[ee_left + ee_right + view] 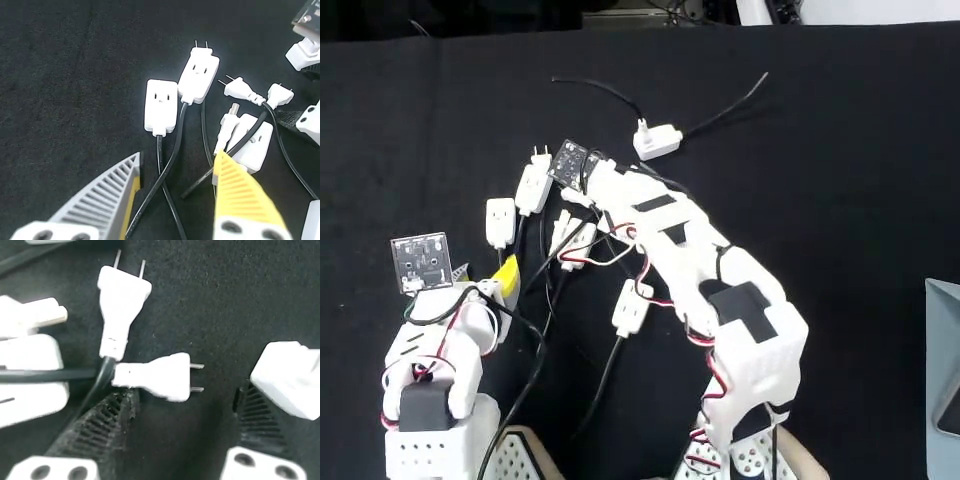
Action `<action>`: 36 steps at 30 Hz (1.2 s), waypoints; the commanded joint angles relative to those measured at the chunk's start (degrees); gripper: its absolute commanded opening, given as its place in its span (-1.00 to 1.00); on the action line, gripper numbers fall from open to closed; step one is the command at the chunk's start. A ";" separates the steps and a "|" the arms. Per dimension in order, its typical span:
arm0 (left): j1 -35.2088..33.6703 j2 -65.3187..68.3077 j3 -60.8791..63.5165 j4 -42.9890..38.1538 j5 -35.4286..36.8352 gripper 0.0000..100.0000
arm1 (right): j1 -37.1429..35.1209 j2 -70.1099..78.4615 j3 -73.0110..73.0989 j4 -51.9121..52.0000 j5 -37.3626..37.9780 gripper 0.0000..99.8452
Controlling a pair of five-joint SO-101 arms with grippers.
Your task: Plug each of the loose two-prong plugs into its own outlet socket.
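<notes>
Several white outlet sockets and two-prong plugs on black cords lie on a black table. My right gripper hovers over two loose plugs and is open. One plug lies crosswise just ahead of its black fingers, and a second plug lies beyond. My left gripper is open and holds nothing, raised at the front left. Ahead of it lie two sockets side by side. A third socket lies beside its yellow finger.
Another socket lies under the right arm, and a white socket with a plug already in it lies farther back. Black cords cross between the arms. A grey-blue box stands at the right edge. A white block sits beside one right finger.
</notes>
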 commanded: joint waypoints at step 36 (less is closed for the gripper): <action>-0.22 -0.09 -0.57 -0.09 0.35 -0.53 | -2.11 -15.87 8.04 -5.10 0.09 -0.98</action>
